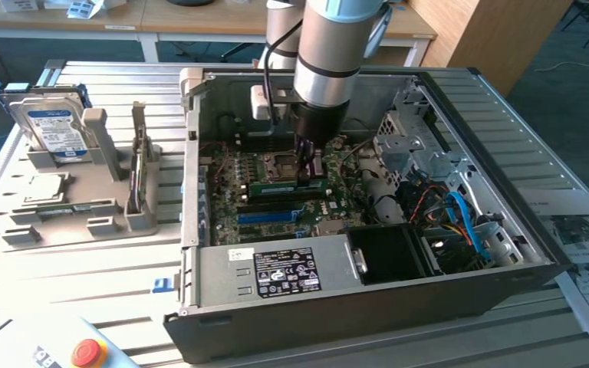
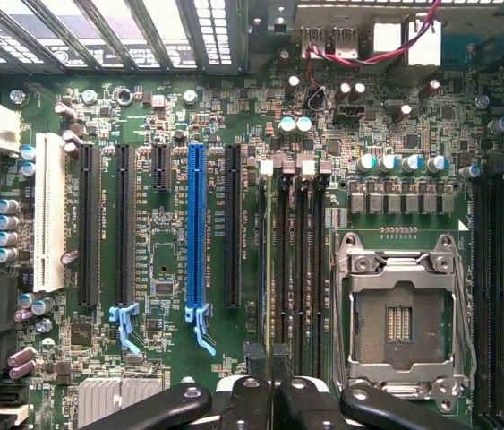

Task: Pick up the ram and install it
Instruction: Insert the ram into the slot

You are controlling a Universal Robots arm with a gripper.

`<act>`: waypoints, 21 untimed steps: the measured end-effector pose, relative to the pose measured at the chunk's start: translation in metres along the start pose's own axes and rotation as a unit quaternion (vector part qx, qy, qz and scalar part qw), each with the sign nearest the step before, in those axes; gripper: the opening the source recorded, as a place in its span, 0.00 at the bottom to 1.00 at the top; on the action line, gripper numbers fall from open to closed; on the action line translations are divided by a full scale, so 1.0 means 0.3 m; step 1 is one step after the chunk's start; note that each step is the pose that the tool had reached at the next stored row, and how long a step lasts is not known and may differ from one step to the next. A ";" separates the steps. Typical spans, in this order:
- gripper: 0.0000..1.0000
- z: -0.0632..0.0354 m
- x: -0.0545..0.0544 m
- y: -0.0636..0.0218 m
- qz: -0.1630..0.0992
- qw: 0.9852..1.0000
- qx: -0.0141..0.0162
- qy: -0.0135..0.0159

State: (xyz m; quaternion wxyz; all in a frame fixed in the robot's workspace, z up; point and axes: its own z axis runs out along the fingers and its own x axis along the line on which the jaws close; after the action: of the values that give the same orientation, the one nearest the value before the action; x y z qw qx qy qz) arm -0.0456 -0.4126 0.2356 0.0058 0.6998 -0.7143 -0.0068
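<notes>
My black gripper [image 2: 269,356] is pinched on the long thin green circuit-board ram stick [image 1: 274,186], over the dark memory slots [image 2: 298,269] midway across the green motherboard [image 2: 173,233], beside the silver processor socket [image 2: 401,313]; I'd keep it square to one slot and press evenly

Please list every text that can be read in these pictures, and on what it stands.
None can be read.
Hard drive label: too small.
Power supply label: blurred.
Motherboard slot markings: too small.
Printed sheets: blurred.
</notes>
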 end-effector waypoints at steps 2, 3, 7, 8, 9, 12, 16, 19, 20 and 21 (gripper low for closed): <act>0.12 0.000 0.000 0.000 0.001 1.000 0.000 0.000; 0.12 0.000 0.000 0.000 0.001 1.000 0.000 0.000; 0.12 0.000 0.000 -0.001 0.001 1.000 0.000 0.000; 0.12 0.000 0.000 -0.001 0.001 1.000 0.000 0.000; 0.12 0.000 0.000 -0.001 0.001 1.000 0.000 0.000; 0.12 0.001 0.000 0.009 0.001 1.000 0.000 0.000; 0.12 0.001 0.000 0.012 0.001 1.000 0.000 0.000; 0.12 0.001 0.000 0.006 0.001 1.000 -0.002 0.000; 0.12 0.001 0.000 0.003 0.001 1.000 -0.003 0.000; 0.12 0.001 0.000 0.001 0.001 1.000 -0.004 0.000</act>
State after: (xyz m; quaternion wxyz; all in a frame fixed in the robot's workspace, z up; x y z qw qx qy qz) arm -0.0461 -0.4126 0.2353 0.0084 0.6990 -0.7150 -0.0095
